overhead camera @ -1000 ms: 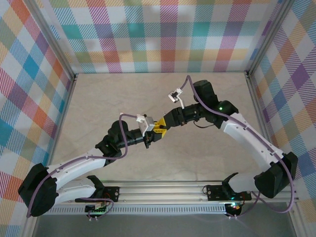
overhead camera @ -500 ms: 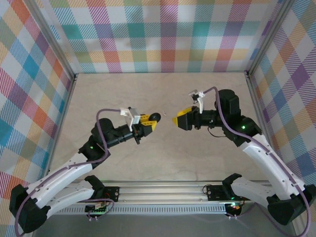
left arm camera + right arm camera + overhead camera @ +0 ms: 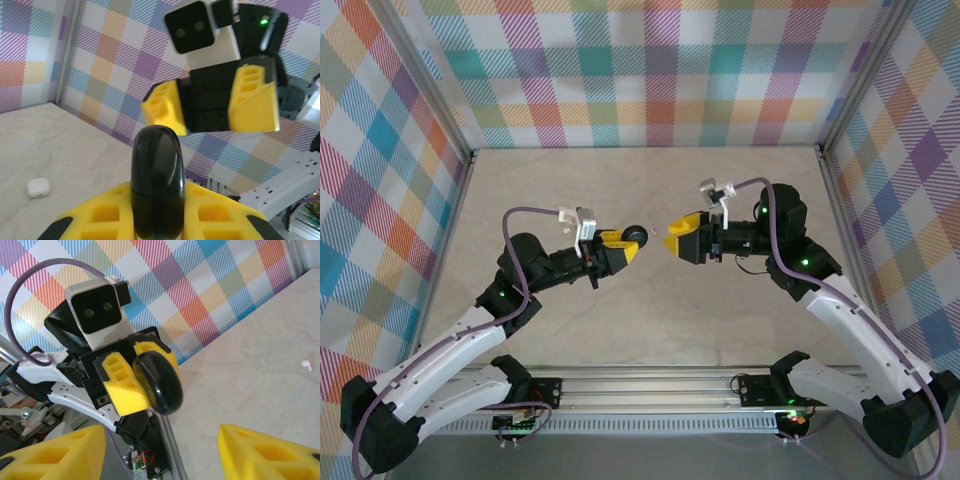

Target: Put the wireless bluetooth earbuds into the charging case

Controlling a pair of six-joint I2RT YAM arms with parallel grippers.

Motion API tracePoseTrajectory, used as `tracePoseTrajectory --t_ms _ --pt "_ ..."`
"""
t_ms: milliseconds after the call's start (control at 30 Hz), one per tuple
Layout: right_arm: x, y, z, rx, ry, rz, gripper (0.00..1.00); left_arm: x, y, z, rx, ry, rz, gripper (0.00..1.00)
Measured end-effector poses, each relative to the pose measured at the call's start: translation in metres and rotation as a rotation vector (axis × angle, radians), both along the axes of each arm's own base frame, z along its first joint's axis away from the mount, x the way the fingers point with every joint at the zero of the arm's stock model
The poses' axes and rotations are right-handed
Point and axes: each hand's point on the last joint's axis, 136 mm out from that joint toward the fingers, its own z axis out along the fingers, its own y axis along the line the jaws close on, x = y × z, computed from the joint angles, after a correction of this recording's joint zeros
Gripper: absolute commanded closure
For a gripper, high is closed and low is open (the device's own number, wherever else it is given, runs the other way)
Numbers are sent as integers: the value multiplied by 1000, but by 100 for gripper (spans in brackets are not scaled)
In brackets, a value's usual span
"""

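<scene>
A glossy black disc is pinched upright between the yellow fingers of the left gripper, above the table. The right gripper is held facing it, close by, with fingers spread apart. The white charging case is seen lying on the table, apart from both.

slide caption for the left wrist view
Left hand holds a black disc facing the open right hand; white case on table

- The counter is a pale beige surface with faint marbling.
- A small white charging case lies directly on it, away from the far wall.
- A tiny white speck rests on bare counter.
</scene>
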Motion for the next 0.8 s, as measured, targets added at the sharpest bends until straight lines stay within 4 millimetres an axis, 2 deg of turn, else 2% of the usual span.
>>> tracePoseTrajectory --t_ms 200,433,700,800 --pt "7 12 -16 -19 74 31 41 -7 -2 10 -44 7 -47 93" --pt "1 28 -19 -15 97 96 44 -7 -6 13 -73 39 -71 94" --pt "1 33 -15 -2 93 113 55 -5 -6 15 -87 53 -71 94" --pt "3 36 -14 4 95 115 56 -2 -7 13 -85 63 -68 94"
